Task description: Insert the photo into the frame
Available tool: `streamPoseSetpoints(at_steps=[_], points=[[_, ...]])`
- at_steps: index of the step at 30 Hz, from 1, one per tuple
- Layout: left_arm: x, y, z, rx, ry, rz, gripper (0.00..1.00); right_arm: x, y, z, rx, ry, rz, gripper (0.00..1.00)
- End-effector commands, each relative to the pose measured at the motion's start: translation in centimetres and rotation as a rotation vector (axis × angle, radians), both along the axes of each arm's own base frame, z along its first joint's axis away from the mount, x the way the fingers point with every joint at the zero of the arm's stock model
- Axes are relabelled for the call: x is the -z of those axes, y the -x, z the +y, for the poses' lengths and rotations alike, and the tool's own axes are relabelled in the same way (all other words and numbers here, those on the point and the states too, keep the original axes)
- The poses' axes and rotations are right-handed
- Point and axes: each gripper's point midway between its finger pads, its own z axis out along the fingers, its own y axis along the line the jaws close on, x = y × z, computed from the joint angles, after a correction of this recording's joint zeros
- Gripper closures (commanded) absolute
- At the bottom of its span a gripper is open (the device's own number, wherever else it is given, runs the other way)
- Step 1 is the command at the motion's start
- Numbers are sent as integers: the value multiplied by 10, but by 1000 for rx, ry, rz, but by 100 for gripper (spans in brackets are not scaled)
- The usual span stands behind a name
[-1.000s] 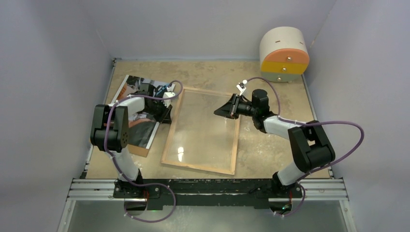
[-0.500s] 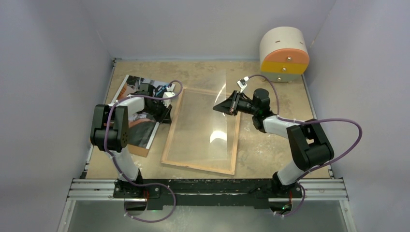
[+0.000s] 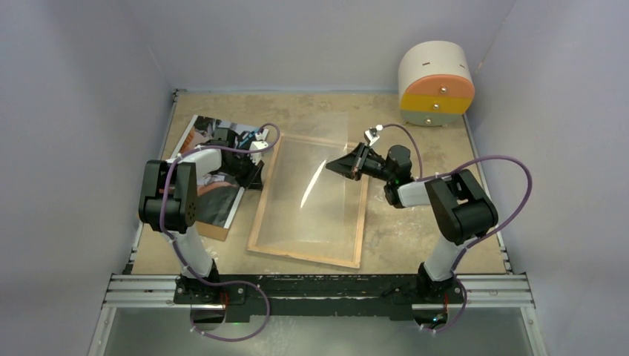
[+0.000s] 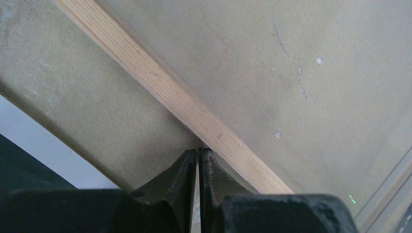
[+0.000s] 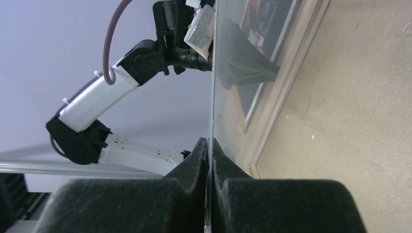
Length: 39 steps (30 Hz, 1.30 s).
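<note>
The frame (image 3: pixel 304 256) lies flat mid-table, wood-coloured rear face up. My right gripper (image 3: pixel 331 167) is shut on the right edge of the clear glass pane (image 3: pixel 319 178) and holds it above the frame. In the right wrist view the pane (image 5: pixel 243 73) runs edge-on between the closed fingers (image 5: pixel 197 155), with the frame rail (image 5: pixel 286 97) beside it. My left gripper (image 3: pixel 259 180) is shut, with its tips (image 4: pixel 199 151) against the frame's left rail (image 4: pixel 160 87). The photo (image 3: pixel 219 202) lies at the left, partly under my left arm.
A brown hardboard sheet (image 3: pixel 211 231) lies under the photo. A round white container (image 3: pixel 436 81) with orange and yellow bands stands at the back right. Grey walls close in the table on three sides.
My right gripper has turned the glass pane a little. The left arm has not moved.
</note>
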Motion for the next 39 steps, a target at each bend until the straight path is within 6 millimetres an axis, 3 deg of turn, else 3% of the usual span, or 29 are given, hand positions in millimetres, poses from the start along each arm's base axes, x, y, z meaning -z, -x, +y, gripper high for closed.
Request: streamPoseSetpoints(at_steps=[1,10,14,21,25,32,39], points=[[39,52,8,13,-57,220,89,-24,6,7,-15,-124,-24,100],[38,53,9,17,-60,216,89,-18,12,6,-20,-107,-7,100],[38,53,9,16,-61,212,90,-5,15,2,-32,-54,7,100],[38,53,9,13,-60,217,91,20,13,-23,0,13,29,100],[35,51,9,11,-59,209,91,39,20,-26,-19,21,71,100],[38,53,9,8,-62,215,91,30,19,-24,-32,-147,82,100],[39,52,10,7,-65,214,91,47,24,-24,-34,-111,106,100]])
